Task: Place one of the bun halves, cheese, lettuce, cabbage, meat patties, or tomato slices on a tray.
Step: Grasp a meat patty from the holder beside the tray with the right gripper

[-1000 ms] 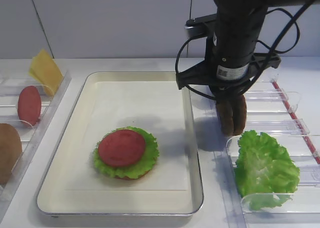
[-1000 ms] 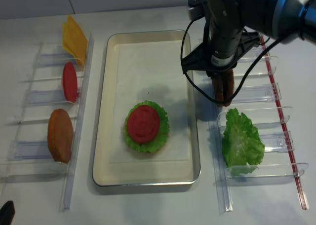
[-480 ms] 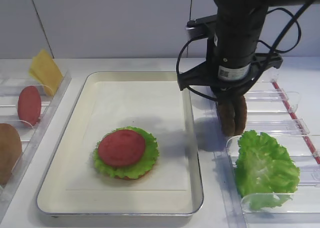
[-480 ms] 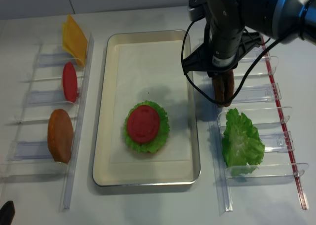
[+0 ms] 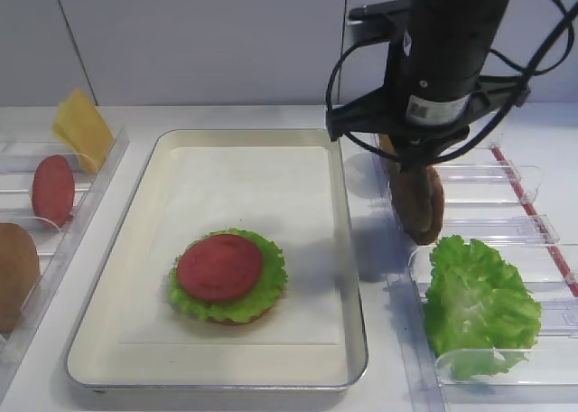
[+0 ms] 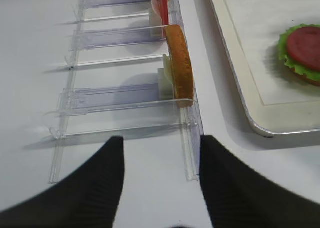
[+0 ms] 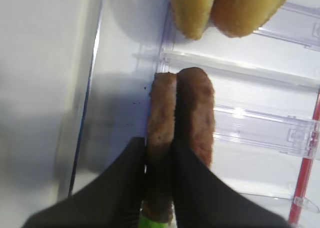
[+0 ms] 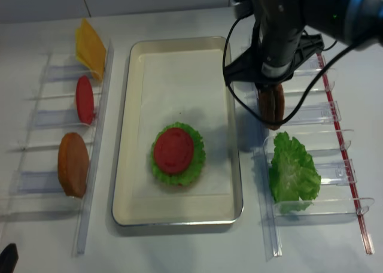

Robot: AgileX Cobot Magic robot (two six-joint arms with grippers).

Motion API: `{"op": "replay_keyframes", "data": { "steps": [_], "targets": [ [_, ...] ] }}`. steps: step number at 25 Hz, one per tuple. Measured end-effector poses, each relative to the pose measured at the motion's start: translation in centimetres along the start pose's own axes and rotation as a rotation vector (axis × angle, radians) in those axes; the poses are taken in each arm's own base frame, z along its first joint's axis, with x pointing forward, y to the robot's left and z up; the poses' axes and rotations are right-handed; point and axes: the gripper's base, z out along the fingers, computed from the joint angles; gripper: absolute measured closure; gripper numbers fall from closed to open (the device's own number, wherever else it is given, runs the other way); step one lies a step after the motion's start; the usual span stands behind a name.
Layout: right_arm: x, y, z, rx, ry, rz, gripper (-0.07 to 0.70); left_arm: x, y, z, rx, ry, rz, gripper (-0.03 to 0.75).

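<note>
Two brown meat patties (image 7: pixel 195 113) stand on edge side by side in the clear right rack. My right gripper (image 7: pixel 159 155) is shut on the left patty (image 7: pixel 160 108), one black finger (image 7: pixel 131 163) on each face. From outside, the patties (image 5: pixel 417 204) hang just below the right arm. The cream tray (image 5: pixel 348 276) holds a stack with lettuce (image 5: pixel 262 290) and a tomato slice (image 5: pixel 219 267) on top. My left gripper (image 6: pixel 160 158) is open and empty over the bare table, near a bun half (image 6: pixel 179 63) in the left rack.
The left rack holds cheese (image 5: pixel 81 127), a tomato slice (image 5: pixel 52 189) and a bun half (image 5: pixel 13 276). A lettuce leaf (image 5: pixel 474 304) lies in the right rack below the patties. Bun halves (image 7: pixel 230 8) stand one slot beyond the patties. A red strip (image 8: pixel 341 117) edges the right rack.
The right arm has shifted a little up and to the right, its jaws still shut on the patty. Nothing on the tray or in the left rack has moved.
</note>
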Motion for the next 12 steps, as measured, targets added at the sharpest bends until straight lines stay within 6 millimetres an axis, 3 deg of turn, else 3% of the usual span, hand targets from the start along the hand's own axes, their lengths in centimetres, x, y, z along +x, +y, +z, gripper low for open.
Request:
{"op": "replay_keyframes", "data": {
  "steps": [12],
  "targets": [
    [1.0,-0.4,-4.7,-0.120,-0.089,-0.031,0.471,0.0,0.0,0.0,0.000,0.000,0.000,0.374]
  ]
}}
